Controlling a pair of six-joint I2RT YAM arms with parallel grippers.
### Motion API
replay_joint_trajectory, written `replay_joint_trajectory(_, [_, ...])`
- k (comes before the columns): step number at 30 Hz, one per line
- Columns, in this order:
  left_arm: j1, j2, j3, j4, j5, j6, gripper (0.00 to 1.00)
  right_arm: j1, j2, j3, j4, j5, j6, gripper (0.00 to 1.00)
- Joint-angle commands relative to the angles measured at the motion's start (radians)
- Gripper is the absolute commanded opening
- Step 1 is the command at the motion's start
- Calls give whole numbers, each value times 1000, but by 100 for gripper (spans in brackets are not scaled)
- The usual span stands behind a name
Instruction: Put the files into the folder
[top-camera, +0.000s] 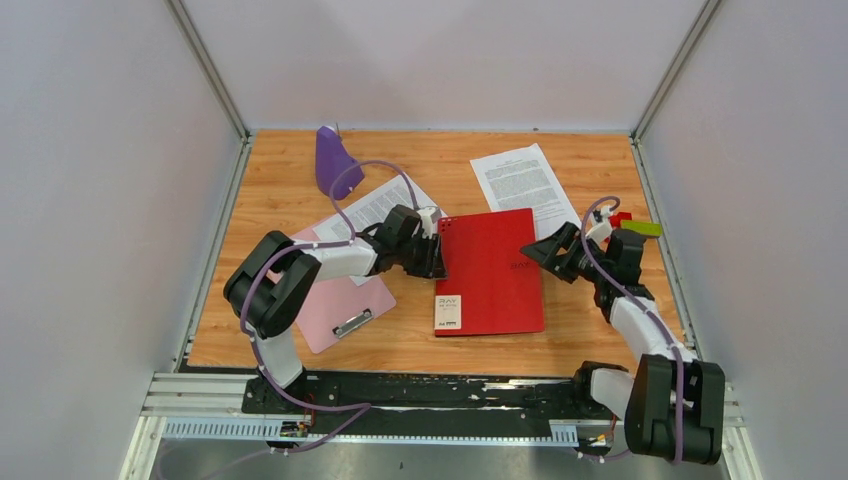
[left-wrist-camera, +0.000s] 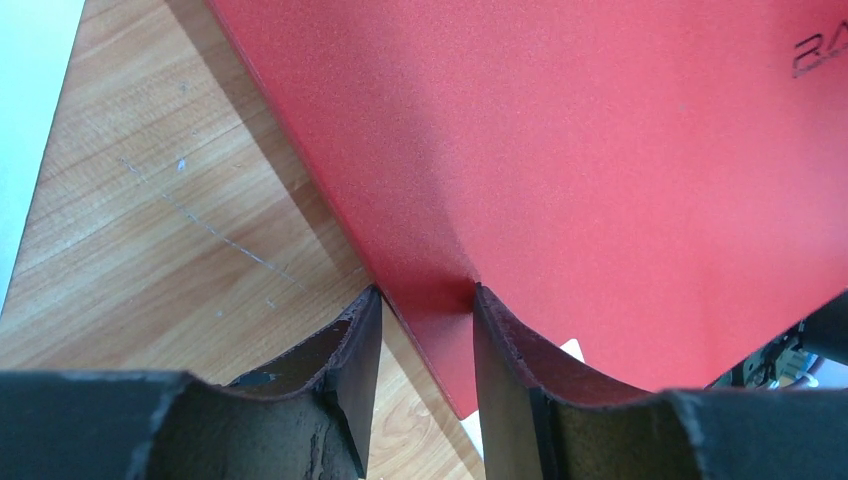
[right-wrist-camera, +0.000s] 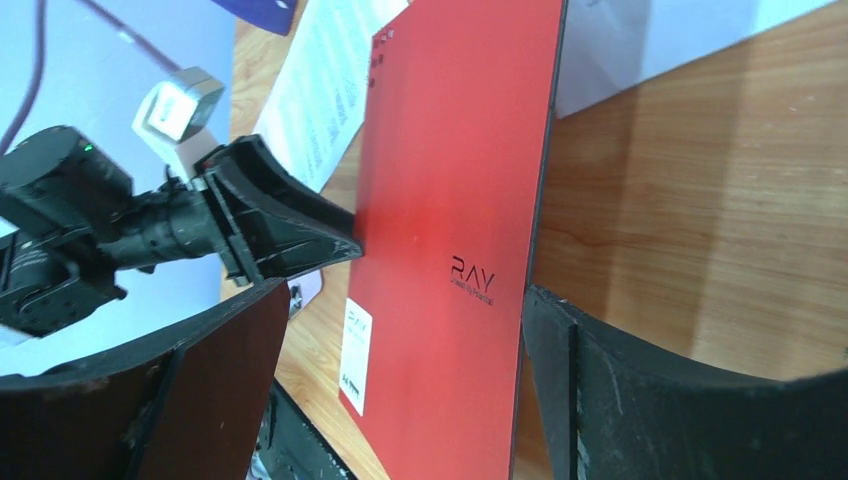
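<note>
early stage, judging by layout: nothing filed yet. first file (top-camera: 385, 203) loose beside the pink clipboard (top-camera: 345, 300). left gripper (left-wrist-camera: 427, 295) straddling the red folder (top-camera: 490, 270) at its left edge; clamped or not, cannot tell. folder mid-table, right edge raised, contents hidden. second file (top-camera: 525, 183) loose just behind it. right gripper (right-wrist-camera: 405, 290) spread wide, empty, at the right edge. remaining: open, load both.

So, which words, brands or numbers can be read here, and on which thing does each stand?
"RAY": on the red folder cover.
Small line beneath it: too blurred to read.
White label on the folder: "RAY"; finer print too small.
Two printed sheets: text too small.
</note>
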Motion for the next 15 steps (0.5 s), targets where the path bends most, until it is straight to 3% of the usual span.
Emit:
replay_joint_trajectory(1, [-35,44,30,15,69,6,45,37,-87,59,-48,-216,72,86])
replay_joint_trajectory(7, [-35,39,46,30,113,-21,46,39,-121,87,-114,-215,45,83])
replay_joint_trajectory(15, [-35,43,50,69,186,-51,49,66,-86,89,-29,-295,61,58])
